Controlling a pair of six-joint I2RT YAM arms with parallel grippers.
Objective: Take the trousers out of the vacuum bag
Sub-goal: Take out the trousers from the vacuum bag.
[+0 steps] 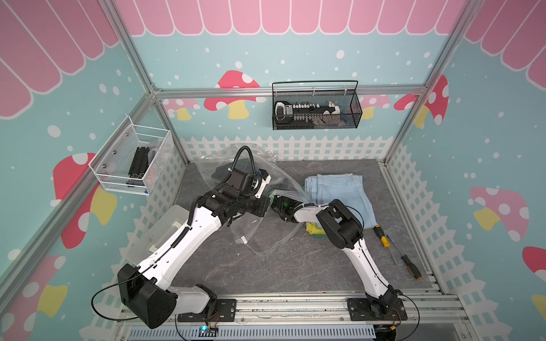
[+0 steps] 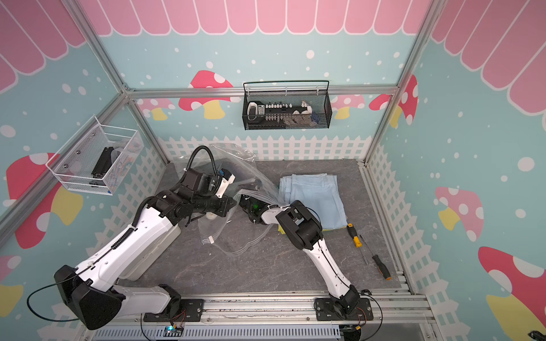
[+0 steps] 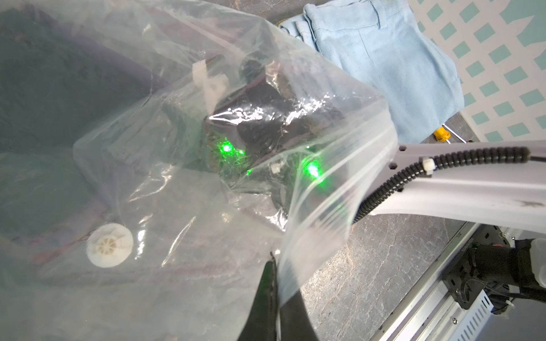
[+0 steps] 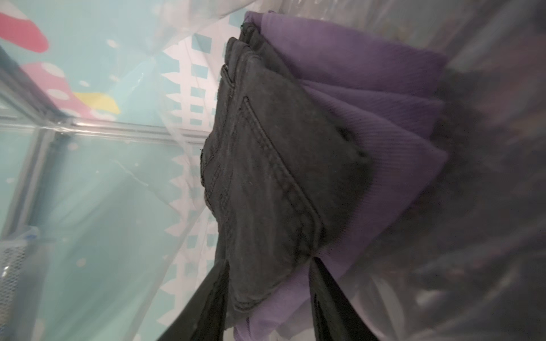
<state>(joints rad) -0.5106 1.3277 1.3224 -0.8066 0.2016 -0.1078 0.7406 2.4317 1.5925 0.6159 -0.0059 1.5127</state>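
Grey marbled tabletop (image 1: 280, 271), fenced by mushroom-print walls, carries the vacuum bag (image 1: 267, 161) at its back-left. The bag is clear, crinkled plastic with a white round valve (image 3: 109, 249). Its long axis runs from the back-left corner toward the front centre, and the zip-seal edge (image 1: 266, 251) with its slider clip (image 1: 243, 239) droops forward.

Inside lie dark trousers (image 4: 266, 177) folded on purple trousers (image 4: 369, 73). The right gripper (image 4: 270, 261) reaches in through the mouth, its fingers open on either side of the dark fold. The left gripper (image 3: 273, 259) has its fingers together, pinching the bag's rim up.

Light blue trousers (image 1: 339, 192) and yellow trousers (image 1: 313, 228) lie just right of the mouth. Bare tabletop spreads in front, between the arms. Two screwdrivers (image 1: 381, 236) lie near the right edge, and a translucent box (image 1: 159, 233) sits by the left.
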